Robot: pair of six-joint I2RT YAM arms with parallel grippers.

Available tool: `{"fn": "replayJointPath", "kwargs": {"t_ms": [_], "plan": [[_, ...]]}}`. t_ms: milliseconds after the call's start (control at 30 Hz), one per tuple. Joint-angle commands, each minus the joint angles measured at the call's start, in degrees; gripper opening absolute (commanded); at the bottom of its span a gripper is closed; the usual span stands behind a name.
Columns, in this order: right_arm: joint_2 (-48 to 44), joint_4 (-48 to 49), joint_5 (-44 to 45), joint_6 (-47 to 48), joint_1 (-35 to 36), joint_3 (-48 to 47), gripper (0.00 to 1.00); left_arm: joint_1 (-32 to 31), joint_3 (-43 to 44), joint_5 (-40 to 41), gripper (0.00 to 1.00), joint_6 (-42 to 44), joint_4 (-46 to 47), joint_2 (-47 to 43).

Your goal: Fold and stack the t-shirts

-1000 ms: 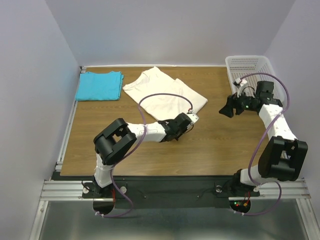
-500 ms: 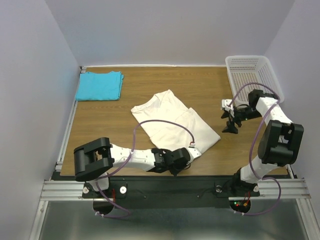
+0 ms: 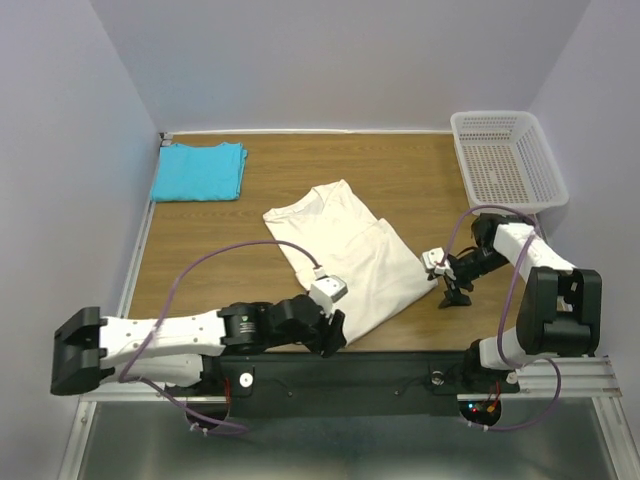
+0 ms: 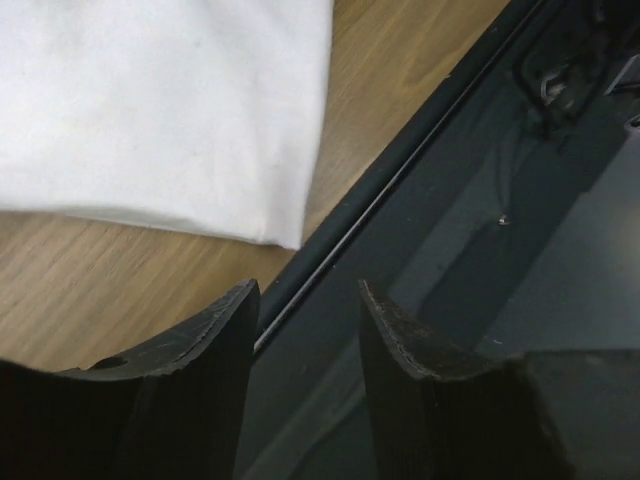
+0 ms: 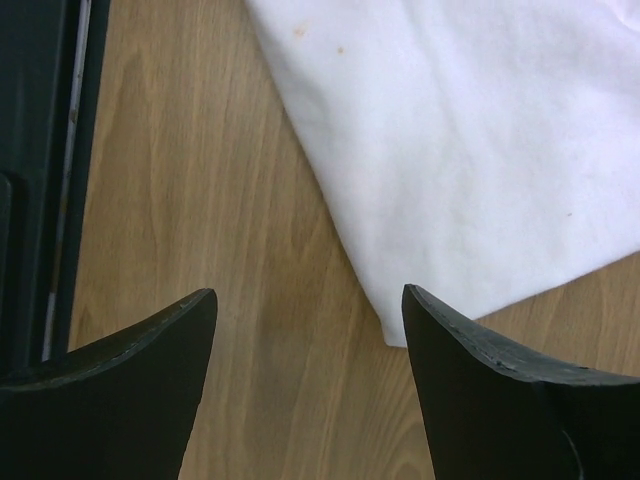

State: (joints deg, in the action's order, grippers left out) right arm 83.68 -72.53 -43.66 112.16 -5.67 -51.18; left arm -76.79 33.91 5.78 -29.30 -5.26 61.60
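**Both grippers empty beside cream shirt**

The left arm lies stretched low along the table's (image 3: 430, 190) near edge. The left gripper (image 3: 332, 337) is spread and empty at the near corner of the cream-white t-shirt (image 3: 345, 255). The right gripper (image 3: 456, 293), fingers wide apart, holds nothing just off the shirt's right corner. The turquoise t-shirt (image 3: 200, 171) lies folded far left, and a white mesh basket (image 3: 505, 160) sits far right.
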Motion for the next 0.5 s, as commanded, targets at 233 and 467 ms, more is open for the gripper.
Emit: {"fn": "replayJointPath", "kwargs": {"t_ms": [233,467], "plan": [[3.6,7.1,5.0,12.3,2.2,-1.2,0.77,0.0,-7.8,6.1,0.75,-12.0,-0.7,-23.4],[7.0,9.3,6.7,12.5,2.6,-1.3,0.73,-0.3,-1.8,0.6,0.75,0.6,1.7,-7.8]]}}
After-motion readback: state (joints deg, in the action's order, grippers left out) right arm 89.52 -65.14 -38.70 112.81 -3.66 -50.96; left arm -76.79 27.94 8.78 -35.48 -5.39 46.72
